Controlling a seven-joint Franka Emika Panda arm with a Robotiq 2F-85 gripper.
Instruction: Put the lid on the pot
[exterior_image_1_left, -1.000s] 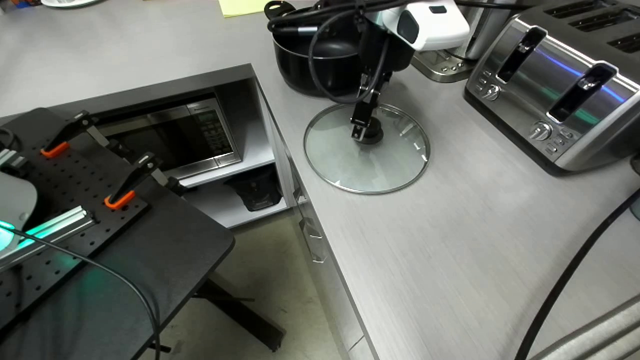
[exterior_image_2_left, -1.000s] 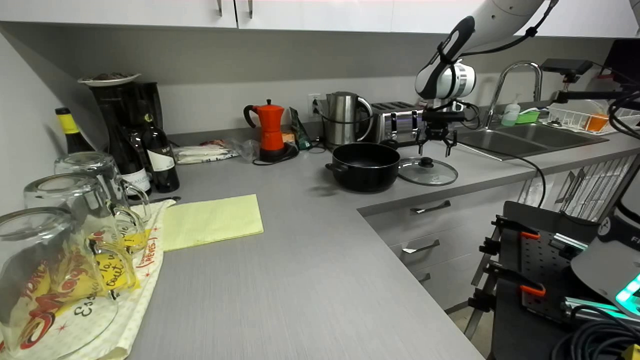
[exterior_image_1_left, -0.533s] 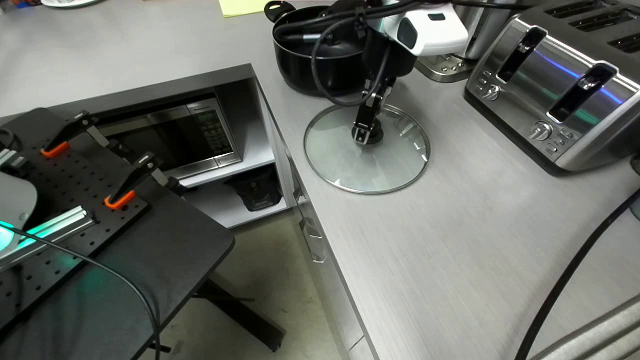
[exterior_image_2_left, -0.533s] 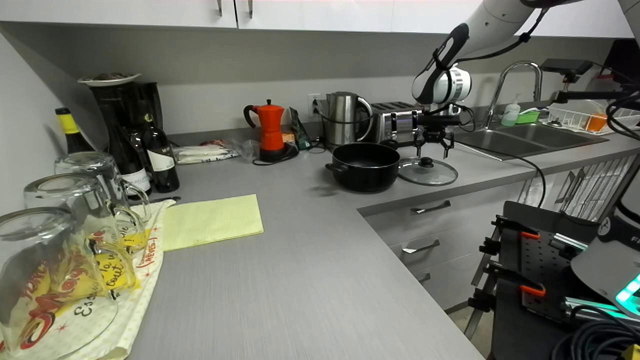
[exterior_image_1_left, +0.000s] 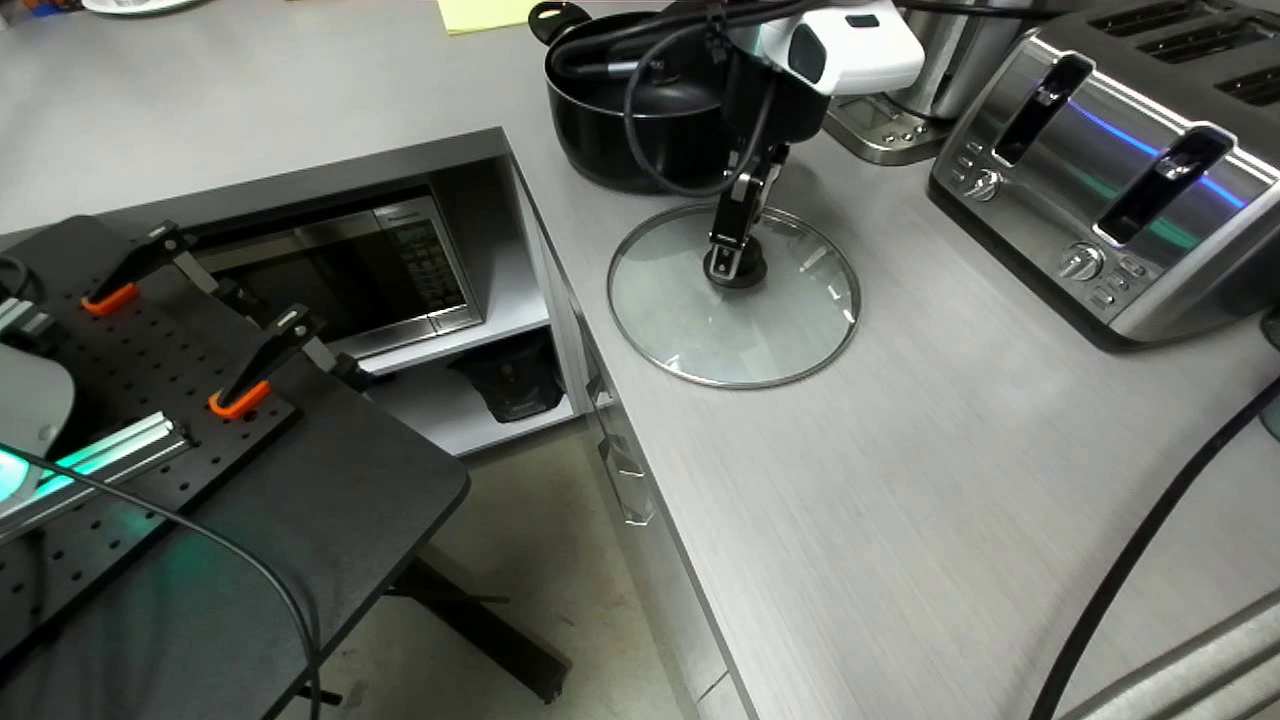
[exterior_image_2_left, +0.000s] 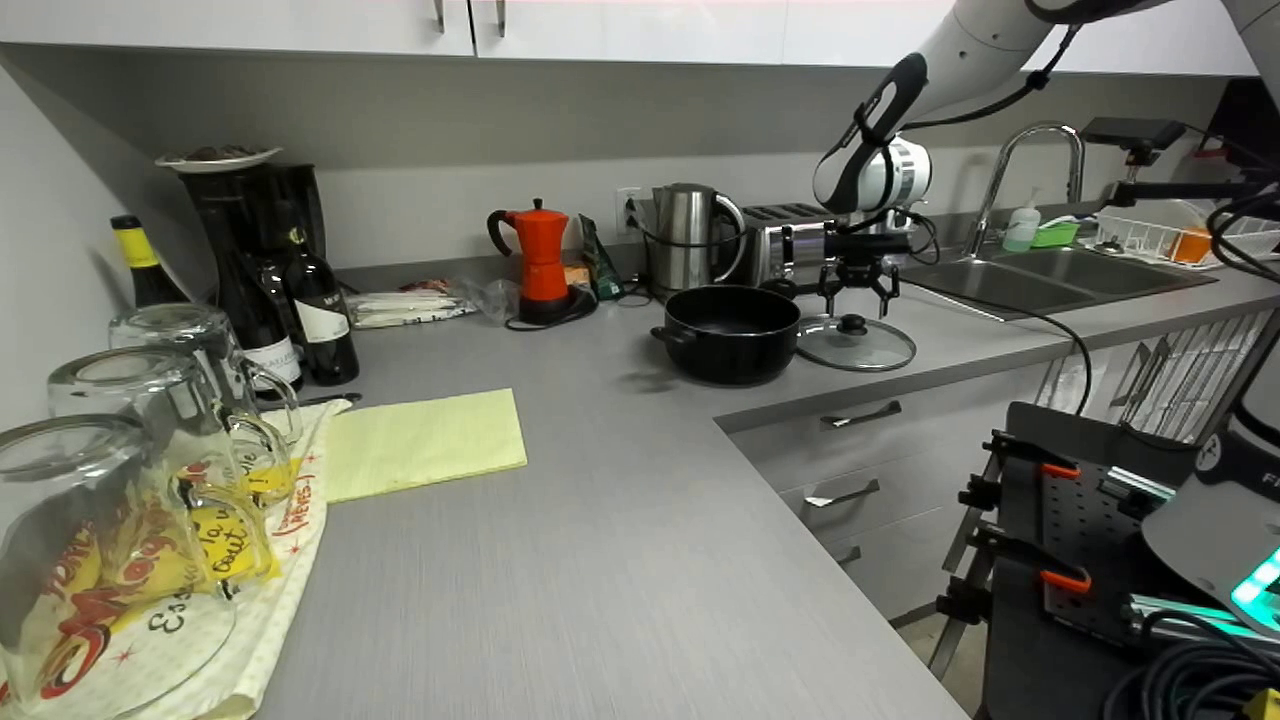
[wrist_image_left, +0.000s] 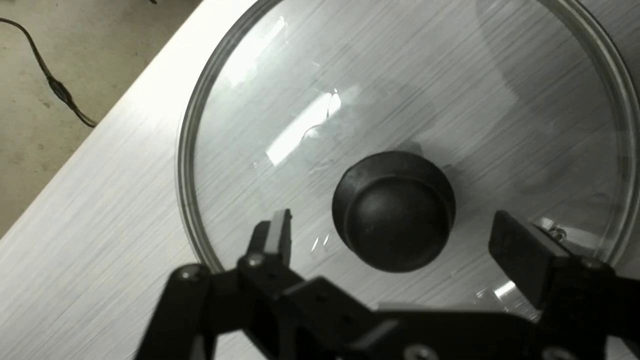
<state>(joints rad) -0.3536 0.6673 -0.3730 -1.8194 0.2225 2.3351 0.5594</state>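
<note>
The clear glass lid (exterior_image_1_left: 740, 335) lies flat on the counter beside the pot, knob up; it shows in both exterior views (exterior_image_2_left: 868, 352). The black pot (exterior_image_1_left: 625, 150) stands upright and uncovered next to it, also in both exterior views (exterior_image_2_left: 732, 348). Arm cables hide part of the pot in an exterior view. My gripper (exterior_image_2_left: 858, 306) is open and points down just above the lid. In the wrist view the gripper (wrist_image_left: 393, 214) has its fingers apart on either side of the black knob (wrist_image_left: 397, 220), with a gap on both sides and nothing held.
A silver toaster (exterior_image_1_left: 1120, 210) and a steel kettle (exterior_image_2_left: 685, 240) stand behind the lid and pot. The counter's front edge runs close to the lid. A sink (exterior_image_2_left: 1050, 275) lies beyond the lid. A yellow cloth (exterior_image_2_left: 425, 445) lies on the counter.
My gripper has shifted a little toward the pot and now sits over the lid's knob. It stays open. The lid and pot have not moved.
</note>
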